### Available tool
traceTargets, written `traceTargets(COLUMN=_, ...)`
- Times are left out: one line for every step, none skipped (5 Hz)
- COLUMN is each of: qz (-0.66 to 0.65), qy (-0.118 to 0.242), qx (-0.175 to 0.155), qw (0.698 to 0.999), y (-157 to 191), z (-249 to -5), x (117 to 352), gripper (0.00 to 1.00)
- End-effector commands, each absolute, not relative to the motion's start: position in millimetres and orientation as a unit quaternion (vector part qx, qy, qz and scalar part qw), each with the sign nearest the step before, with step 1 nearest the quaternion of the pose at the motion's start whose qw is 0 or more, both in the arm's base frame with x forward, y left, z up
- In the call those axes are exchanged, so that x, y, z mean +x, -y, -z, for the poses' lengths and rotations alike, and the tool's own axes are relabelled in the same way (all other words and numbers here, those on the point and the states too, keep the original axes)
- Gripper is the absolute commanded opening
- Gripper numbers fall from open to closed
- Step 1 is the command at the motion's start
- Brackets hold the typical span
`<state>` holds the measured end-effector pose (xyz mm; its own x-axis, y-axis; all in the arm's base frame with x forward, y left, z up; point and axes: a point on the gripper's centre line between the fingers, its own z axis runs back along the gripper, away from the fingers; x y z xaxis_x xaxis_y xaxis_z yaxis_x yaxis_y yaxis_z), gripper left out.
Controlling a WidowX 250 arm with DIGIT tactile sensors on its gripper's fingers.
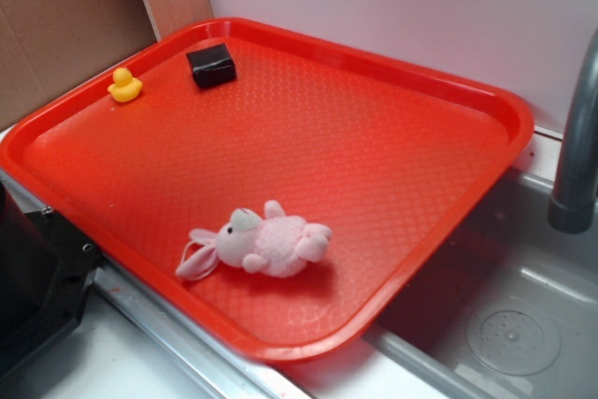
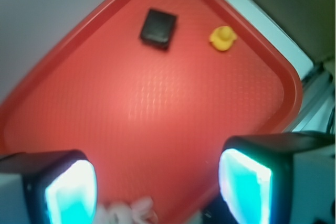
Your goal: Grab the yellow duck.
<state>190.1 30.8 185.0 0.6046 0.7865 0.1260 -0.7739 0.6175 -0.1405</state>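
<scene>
The yellow duck, tiny and glossy, sits upright near the far left rim of the red tray. My gripper shows in both views, high above the tray's left side. Its two fingers with glowing cyan pads stand wide apart and hold nothing. In the exterior view a lit fingertip of the gripper shows at the top left; a dark part of the robot shows at the lower left.
A black block lies on the tray beside the duck. A pink plush bunny lies near the tray's front edge, off to the right of my gripper. A sink basin and grey faucet are at the right.
</scene>
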Motion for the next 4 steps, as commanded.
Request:
traceTargets(qz=-0.601, qy=0.098, qx=-0.019, qw=0.793, y=-96, z=-146, x=211, gripper=1.00)
traceTargets(qz=-0.613, qy=0.100, qx=0.008, qw=0.784, y=-121, z=-127, x=221, gripper=1.00)
traceTargets(qz=-0.631, qy=0.098, qx=0.038, qw=0.769, y=-134, z=-115, x=218, gripper=1.00)
traceTargets(qz=-0.648, qy=0.088, qx=0.071, qw=0.753, y=-147, z=-100, x=214, gripper=1.00)
